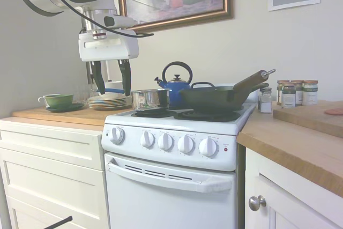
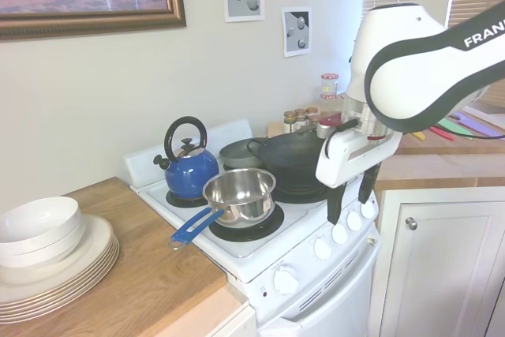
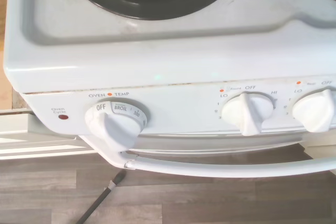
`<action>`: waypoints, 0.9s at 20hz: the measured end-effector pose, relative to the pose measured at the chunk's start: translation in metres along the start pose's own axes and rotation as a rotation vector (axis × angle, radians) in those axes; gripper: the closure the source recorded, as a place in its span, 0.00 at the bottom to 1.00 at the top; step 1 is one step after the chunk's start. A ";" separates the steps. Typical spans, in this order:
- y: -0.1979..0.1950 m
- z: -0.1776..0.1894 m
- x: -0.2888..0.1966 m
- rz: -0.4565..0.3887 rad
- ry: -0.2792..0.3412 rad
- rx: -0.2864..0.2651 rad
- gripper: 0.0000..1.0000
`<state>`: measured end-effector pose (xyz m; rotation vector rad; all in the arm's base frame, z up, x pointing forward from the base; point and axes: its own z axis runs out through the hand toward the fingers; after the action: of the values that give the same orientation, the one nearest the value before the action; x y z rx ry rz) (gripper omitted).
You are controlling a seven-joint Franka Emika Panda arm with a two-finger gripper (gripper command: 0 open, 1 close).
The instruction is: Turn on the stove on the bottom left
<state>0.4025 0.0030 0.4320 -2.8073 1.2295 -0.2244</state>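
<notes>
- My gripper hangs wide, holding nothing, upper left of frame.
- Stove sits centre; front-left burner knob, probably second along, lies below the fingertips, pointer upright.

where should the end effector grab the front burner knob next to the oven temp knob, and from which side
Grip the raised bar across the front burner knob, one finger on each flat flank. Come straight at the stove's control panel from the front, since the knob faces outward and the bar gives the only flat sides for turning. The end effector hangs open above the panel.
</notes>
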 end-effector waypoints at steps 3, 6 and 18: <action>-0.001 0.003 -0.001 -0.005 -0.007 -0.005 0.00; -0.002 0.010 0.000 -0.005 -0.018 -0.015 0.00; -0.010 0.051 0.027 0.014 -0.053 -0.062 0.00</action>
<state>0.4359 -0.0095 0.3862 -2.8358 1.2654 -0.1128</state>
